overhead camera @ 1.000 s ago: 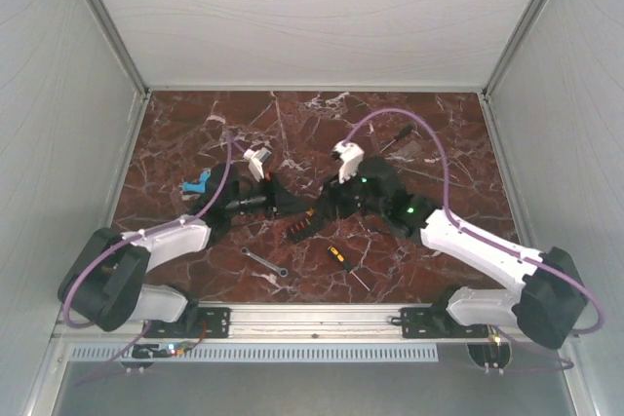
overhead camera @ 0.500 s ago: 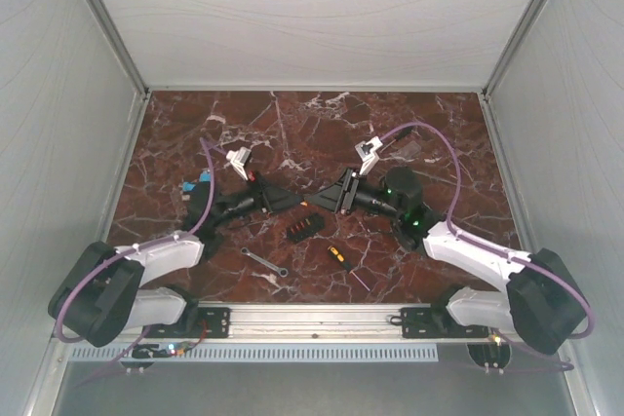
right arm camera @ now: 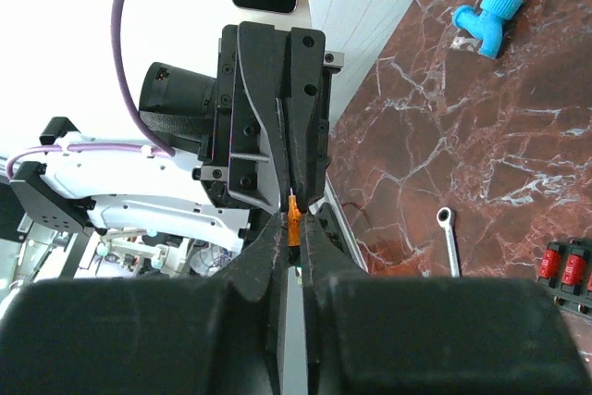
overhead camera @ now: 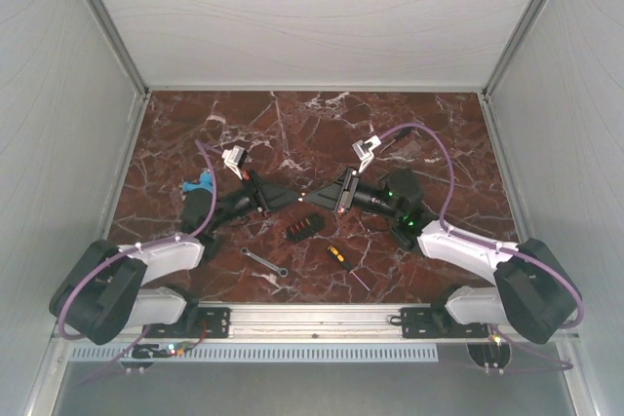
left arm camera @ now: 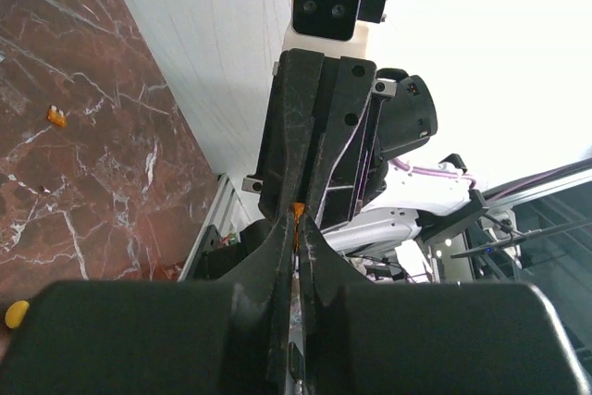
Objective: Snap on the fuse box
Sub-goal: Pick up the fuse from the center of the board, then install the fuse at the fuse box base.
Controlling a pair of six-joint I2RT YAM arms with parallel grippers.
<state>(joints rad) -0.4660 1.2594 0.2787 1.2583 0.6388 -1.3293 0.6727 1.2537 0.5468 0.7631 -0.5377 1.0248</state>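
The fuse box [overhead camera: 302, 228] is a small black block with a row of red fuses. It lies on the marble between the arms, and its end shows in the right wrist view [right arm camera: 569, 267]. Above it my left gripper [overhead camera: 291, 199] and right gripper [overhead camera: 313, 200] point tip to tip. A small orange fuse [right arm camera: 293, 219] is pinched in the right gripper [right arm camera: 293, 228], and the left gripper [left arm camera: 296, 228] grips its other end [left arm camera: 296, 214]. I cannot make out the dark cover.
A silver wrench [overhead camera: 263, 261] and a yellow-and-black screwdriver [overhead camera: 343, 262] lie near the front edge. A blue fitting [overhead camera: 198, 183] sits at the left. A loose orange fuse [left arm camera: 57, 117] lies on the marble. White walls enclose the table.
Both arms have risen over the middle and levelled out, so the grippers now point at each other tip to tip. In the last half second they have barely moved.
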